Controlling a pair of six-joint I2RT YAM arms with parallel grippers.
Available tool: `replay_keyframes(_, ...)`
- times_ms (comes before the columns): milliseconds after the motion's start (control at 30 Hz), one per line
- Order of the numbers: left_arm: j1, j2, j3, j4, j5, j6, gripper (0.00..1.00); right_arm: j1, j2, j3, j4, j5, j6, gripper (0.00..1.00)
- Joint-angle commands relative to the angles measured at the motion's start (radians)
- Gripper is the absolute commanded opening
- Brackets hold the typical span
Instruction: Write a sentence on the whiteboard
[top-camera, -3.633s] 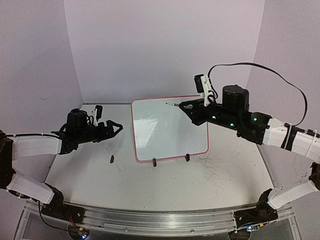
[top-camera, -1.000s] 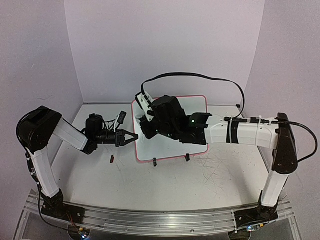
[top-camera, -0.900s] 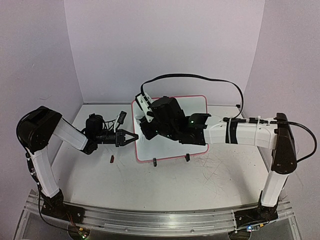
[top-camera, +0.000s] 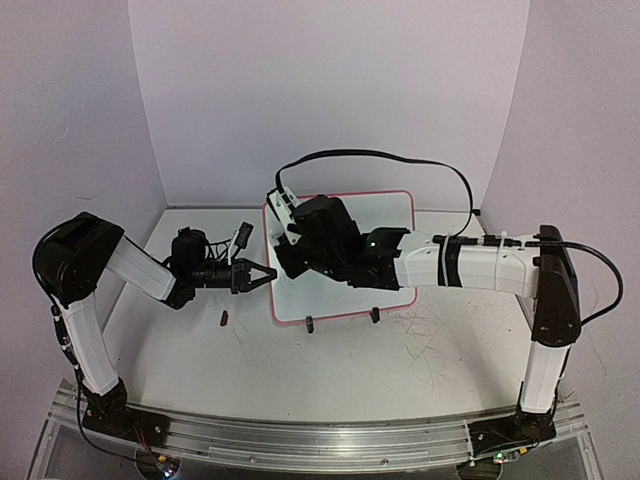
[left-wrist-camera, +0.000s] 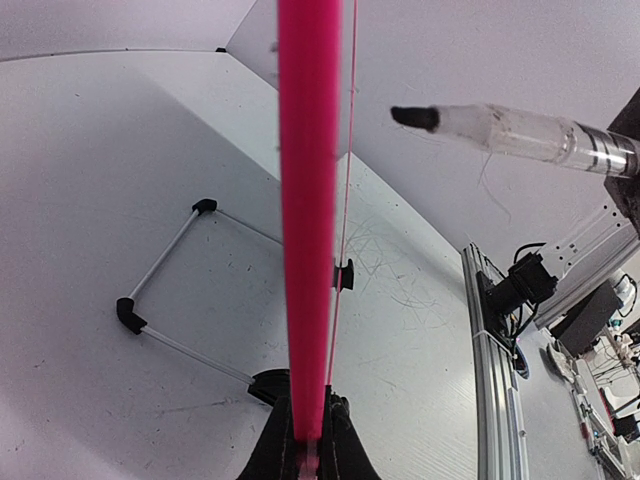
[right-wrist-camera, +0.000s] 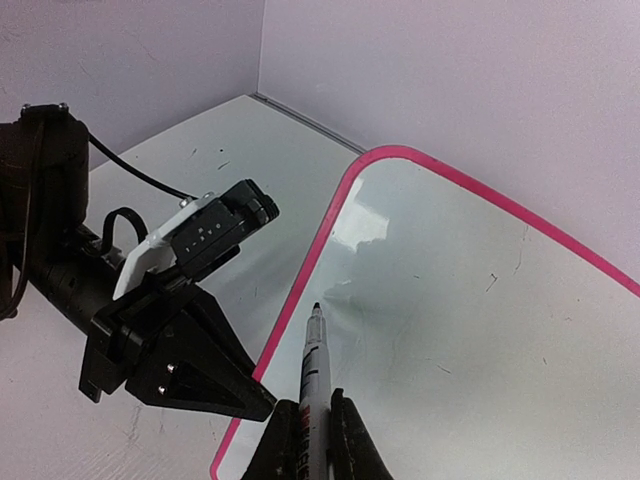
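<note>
The whiteboard (top-camera: 345, 290), white with a pink rim, leans on its stand mid-table. My left gripper (top-camera: 268, 273) is shut on its left rim (left-wrist-camera: 308, 200), which runs edge-on up the left wrist view from the jaws (left-wrist-camera: 308, 420). My right gripper (right-wrist-camera: 310, 405), reaching across the board (right-wrist-camera: 480, 330) from the right (top-camera: 290, 250), is shut on a marker (right-wrist-camera: 315, 360). The marker's dark tip (right-wrist-camera: 316, 307) points at the upper left part of the board, beside the rim. In the left wrist view a small gap separates the tip (left-wrist-camera: 410, 117) from the board. The sentence is out of view; only faint specks show.
A small dark piece (top-camera: 224, 319) lies on the table left of the board's front. Two black clip feet (top-camera: 309, 323) hold the lower rim, and a wire stand (left-wrist-camera: 170, 290) props the back. The right arm's cable (top-camera: 380, 155) arcs over the board.
Since the earliest frame the right arm has swung across the board to its upper left, and the left gripper has closed on the left rim. Over the last second the right wrist edged slightly left.
</note>
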Motion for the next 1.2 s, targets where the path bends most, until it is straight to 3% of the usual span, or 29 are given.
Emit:
replay_keyframes(0, -0.006, -0.009, -0.002, 0.027, -0.032, 0.026, 0.0, 0.004, 0.014, 0.048, 0.03, 0.03, -0.007, 0.0)
replay_keyframes(1167, -0.006, -0.015, -0.003, 0.025, -0.033, 0.028, 0.0, 0.004, 0.022, 0.015, 0.009, 0.058, 0.042, 0.0)
